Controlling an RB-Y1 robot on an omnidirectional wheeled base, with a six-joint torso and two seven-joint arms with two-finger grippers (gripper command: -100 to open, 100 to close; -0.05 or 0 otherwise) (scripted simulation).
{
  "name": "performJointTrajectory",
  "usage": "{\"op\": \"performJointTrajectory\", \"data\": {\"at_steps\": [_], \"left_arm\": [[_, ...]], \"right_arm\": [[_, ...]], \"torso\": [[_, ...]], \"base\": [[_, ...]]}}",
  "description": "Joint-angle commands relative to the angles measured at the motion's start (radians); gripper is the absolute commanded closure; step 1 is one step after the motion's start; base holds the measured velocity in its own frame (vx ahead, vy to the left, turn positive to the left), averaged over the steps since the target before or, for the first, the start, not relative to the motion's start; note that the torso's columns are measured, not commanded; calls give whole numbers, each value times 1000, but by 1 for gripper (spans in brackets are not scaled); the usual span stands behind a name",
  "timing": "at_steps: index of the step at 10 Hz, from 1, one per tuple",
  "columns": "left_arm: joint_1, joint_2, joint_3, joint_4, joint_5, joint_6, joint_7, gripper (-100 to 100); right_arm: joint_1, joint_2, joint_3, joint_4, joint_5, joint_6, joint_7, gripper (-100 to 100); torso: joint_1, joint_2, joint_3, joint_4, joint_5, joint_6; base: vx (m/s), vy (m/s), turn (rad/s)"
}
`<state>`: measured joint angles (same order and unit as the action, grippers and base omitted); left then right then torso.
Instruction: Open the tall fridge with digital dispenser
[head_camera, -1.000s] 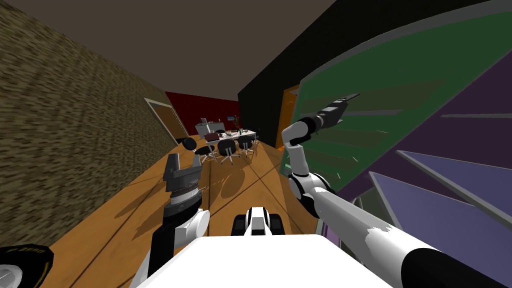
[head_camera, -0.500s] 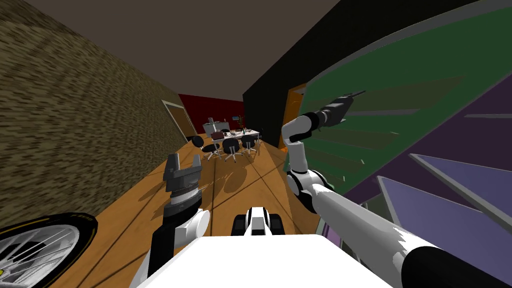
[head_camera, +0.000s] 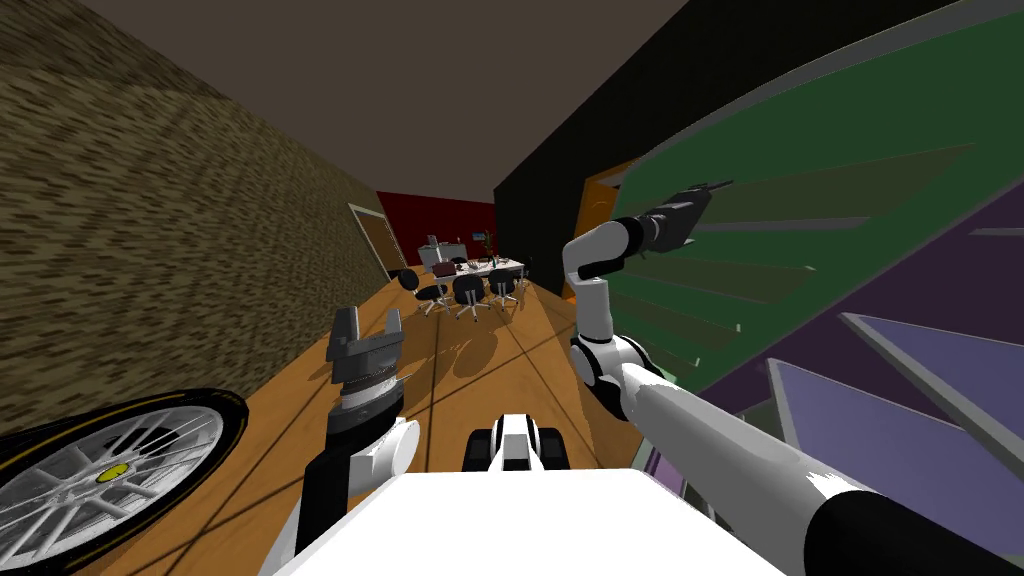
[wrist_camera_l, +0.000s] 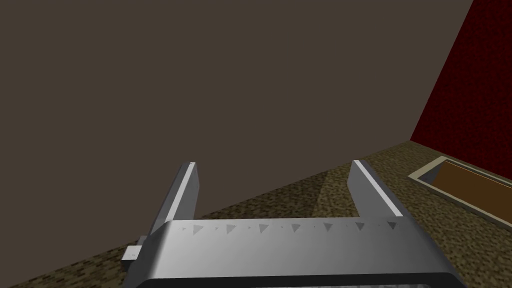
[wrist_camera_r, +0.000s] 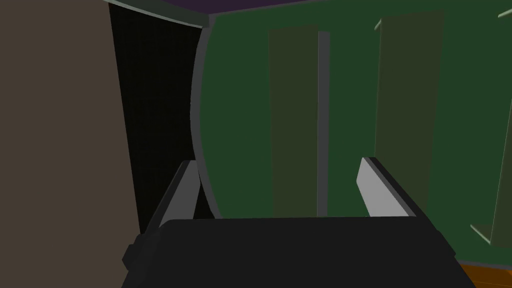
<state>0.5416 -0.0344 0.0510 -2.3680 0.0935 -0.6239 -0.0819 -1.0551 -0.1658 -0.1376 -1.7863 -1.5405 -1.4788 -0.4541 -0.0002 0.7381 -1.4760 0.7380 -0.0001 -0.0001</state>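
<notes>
The right gripper (head_camera: 712, 187) hangs raised just beside the green fridge door (head_camera: 840, 190), its 2 fingers spread and gripping nothing. The left gripper (head_camera: 369, 318) stands well apart from that door, likewise spread and empty. A car wheel (head_camera: 110, 470) lies farthest from the door.

A big spoked wheel (head_camera: 100, 480) with a yellow hub sat on the wooden floor (head_camera: 480, 370), close to the rough brown wall (head_camera: 150, 250). Way down the room, black chairs (head_camera: 467, 292) crowded a white table (head_camera: 490, 268), with a red wall (head_camera: 440, 220) behind.
</notes>
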Motion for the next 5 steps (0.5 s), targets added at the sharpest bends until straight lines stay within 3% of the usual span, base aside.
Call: {"op": "performJointTrajectory", "data": {"at_steps": [1, 5], "left_arm": [[0, 0, 0, 0, 0, 0, 0, 0], [0, 0, 0, 0, 0, 0, 0, 0]], "right_arm": [[-35, 24, -12, -8, -13, -35, 78, -100], [-78, 93, -25, -17, -28, -83, 172, -100]], "torso": [[-1, 1, 1, 0, 0, 0], [0, -2, -1, -1, 0, 0]], "base": [[-120, -77, 168], [-84, -52, 120]]}}
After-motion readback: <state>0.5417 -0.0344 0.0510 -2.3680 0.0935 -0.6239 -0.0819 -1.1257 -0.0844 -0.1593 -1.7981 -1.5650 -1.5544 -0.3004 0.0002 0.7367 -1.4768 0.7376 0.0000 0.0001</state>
